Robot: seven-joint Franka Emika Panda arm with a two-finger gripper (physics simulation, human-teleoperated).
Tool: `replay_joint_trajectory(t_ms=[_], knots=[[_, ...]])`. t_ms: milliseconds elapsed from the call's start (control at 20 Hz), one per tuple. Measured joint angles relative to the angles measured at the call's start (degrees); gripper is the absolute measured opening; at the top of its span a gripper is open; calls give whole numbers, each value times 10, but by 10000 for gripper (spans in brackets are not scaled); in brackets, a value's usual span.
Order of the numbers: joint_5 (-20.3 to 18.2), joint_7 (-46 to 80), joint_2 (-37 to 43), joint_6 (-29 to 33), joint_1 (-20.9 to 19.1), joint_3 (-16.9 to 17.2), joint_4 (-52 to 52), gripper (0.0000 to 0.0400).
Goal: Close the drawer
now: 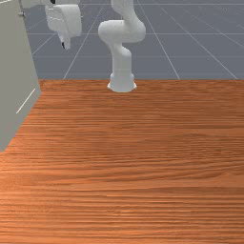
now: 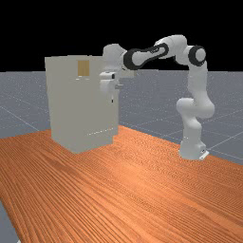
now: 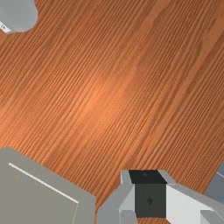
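"Near the cabinet [image 2: 71,107], in the far view, how does the gripper [image 2: 112,99] stand?"

"Pointing down, jaws closed up against each other."

"And the drawer [image 2: 128,74]?"

"Jutting out high on the cabinet, toward the far view's right."

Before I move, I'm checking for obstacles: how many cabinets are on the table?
1: the grey cabinet at the far view's left, on the table. Another could be hidden behind it.
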State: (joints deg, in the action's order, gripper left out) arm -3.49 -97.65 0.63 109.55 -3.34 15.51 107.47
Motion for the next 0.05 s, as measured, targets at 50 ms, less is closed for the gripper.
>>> replay_joint_trajectory(t_ms=[50], knots=[[-37,-114,-115,-57,-74,7,-155,0]])
